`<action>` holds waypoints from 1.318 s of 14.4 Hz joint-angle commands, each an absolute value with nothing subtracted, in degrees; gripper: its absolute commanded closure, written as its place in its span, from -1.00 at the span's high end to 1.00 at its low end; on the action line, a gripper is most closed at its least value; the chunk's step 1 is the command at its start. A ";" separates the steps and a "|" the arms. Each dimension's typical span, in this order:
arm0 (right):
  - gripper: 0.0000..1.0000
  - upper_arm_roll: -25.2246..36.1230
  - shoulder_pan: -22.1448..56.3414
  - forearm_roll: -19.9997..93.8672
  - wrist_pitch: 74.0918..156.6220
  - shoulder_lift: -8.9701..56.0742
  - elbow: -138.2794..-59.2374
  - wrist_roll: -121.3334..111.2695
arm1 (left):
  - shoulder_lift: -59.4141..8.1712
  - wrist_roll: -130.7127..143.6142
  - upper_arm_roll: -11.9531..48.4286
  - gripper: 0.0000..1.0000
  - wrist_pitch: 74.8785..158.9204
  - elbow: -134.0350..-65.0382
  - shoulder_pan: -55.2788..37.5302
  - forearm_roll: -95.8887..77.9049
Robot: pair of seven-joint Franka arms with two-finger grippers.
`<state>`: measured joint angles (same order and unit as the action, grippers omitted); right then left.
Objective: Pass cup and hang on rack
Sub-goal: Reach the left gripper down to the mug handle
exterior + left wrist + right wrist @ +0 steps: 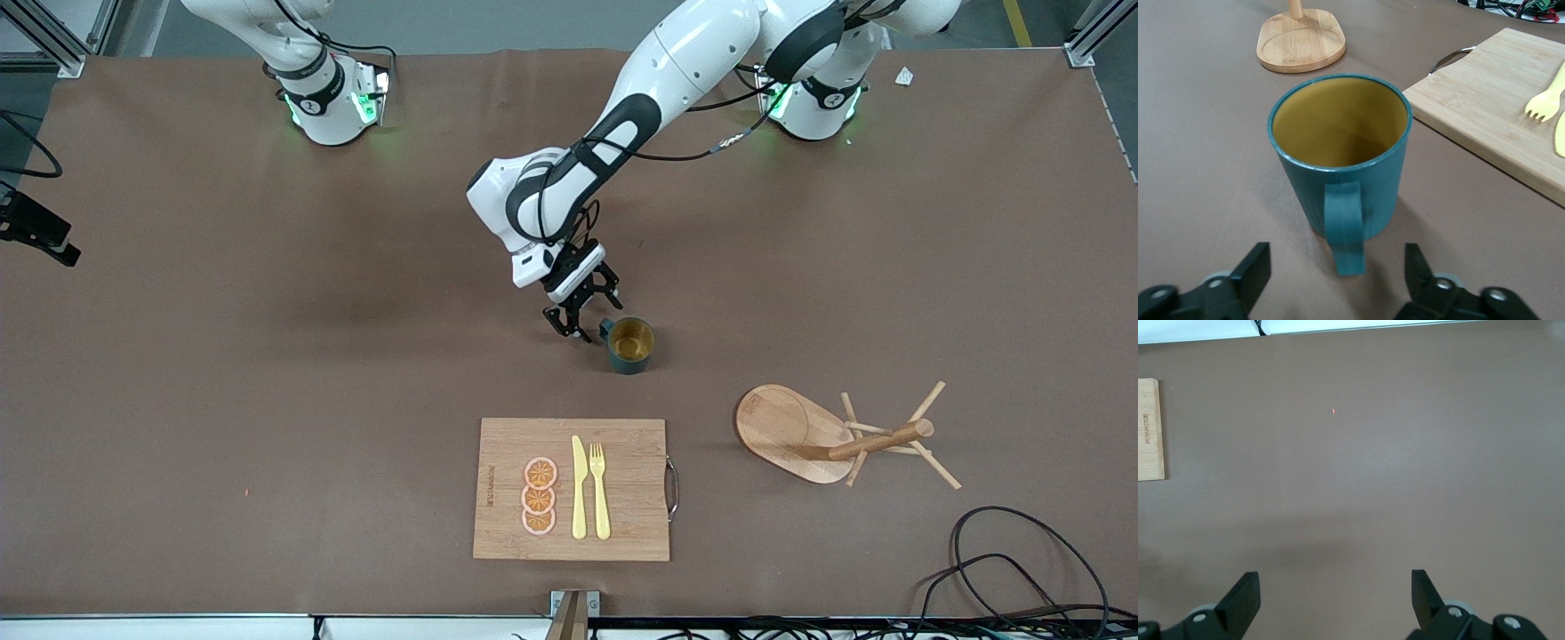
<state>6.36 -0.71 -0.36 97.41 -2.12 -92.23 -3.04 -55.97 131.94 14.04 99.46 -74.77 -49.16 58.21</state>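
The cup (630, 343) stands upright near the middle of the table, dark teal outside and ochre inside. Its small handle (1345, 230) points at my left gripper (590, 313), which sits low right beside it, toward the right arm's end. The fingers (1253, 269) are open on either side of the handle without touching it. The rack (849, 433) stands nearer the front camera than the cup, toward the left arm's end; its oval base (1301, 40) shows in the left wrist view. My right gripper (1335, 592) hangs open over bare table, and the right arm waits.
A wooden cutting board (573, 489) lies nearer the front camera than the cup, carrying orange slices (539, 495), a yellow knife (579, 487) and a yellow fork (600, 489). Black cables (1005, 569) curl at the front corner by the rack.
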 commanded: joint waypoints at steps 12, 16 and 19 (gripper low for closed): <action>1.00 5.62 -1.32 -1.14 97.21 -3.60 -93.69 -3.69 | -55.81 132.28 13.36 0.07 98.96 -72.86 -50.01 58.71; 1.00 5.62 -1.32 -1.23 97.21 -3.60 -93.69 -3.69 | -55.81 132.10 13.27 0.01 97.57 -72.95 -50.01 58.62; 1.00 5.62 -1.23 -1.23 97.21 -3.60 -93.69 -3.60 | -55.81 132.01 13.27 -0.09 96.59 -72.95 -49.92 58.54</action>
<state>6.32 -0.70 -0.36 97.20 -2.12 -92.23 -3.12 -56.23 132.03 13.80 97.78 -73.07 -49.48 58.21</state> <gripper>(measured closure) 0.000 0.520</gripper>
